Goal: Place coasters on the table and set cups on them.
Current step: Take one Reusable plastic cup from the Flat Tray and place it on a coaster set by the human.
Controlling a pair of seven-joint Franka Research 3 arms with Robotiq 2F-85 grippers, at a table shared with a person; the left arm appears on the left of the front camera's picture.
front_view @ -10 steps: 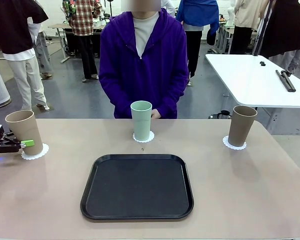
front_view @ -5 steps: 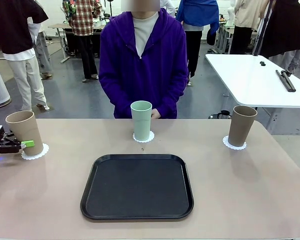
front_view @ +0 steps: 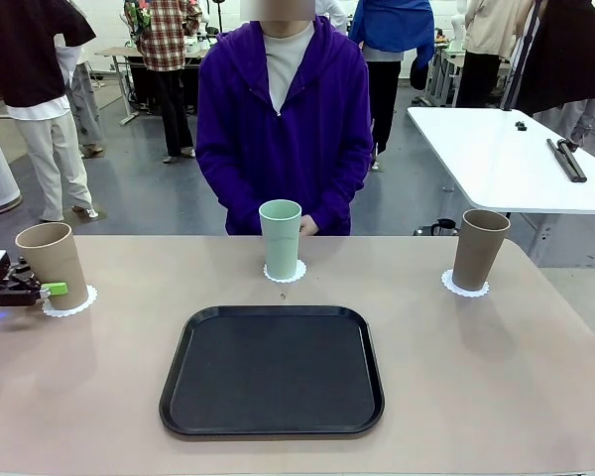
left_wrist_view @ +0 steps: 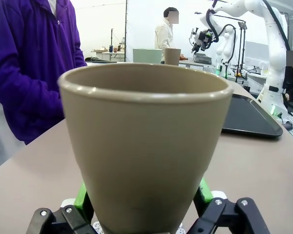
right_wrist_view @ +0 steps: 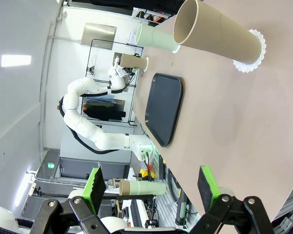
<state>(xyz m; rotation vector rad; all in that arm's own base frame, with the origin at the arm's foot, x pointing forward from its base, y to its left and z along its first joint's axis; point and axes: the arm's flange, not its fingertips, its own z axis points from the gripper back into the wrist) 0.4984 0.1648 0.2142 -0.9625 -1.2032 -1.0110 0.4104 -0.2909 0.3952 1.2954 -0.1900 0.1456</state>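
Spanning the beige table [front_view: 496,397]: black tray [front_view: 272,369] central, three cups on coasters. Left gripper [front_view: 42,289] spread open around the left taupe cup [front_view: 52,263], seated on its doily [front_view: 71,301]. Right gripper [right_wrist_view: 151,187] open, empty. Risk: clipping the cup on withdrawal, toppling it.

I see the black tray [front_view: 272,370] taking up the middle of the counter [front_view: 496,377], with bare lanes to its left and right. Along the far edge three cups block a straight pass: a taupe cup [front_view: 52,264] at left between my left gripper's [front_view: 42,289] spread jaws, a mint cup [front_view: 281,238] before the person [front_view: 284,119], another taupe one [front_view: 478,249] at right. The gaps between them are wide.
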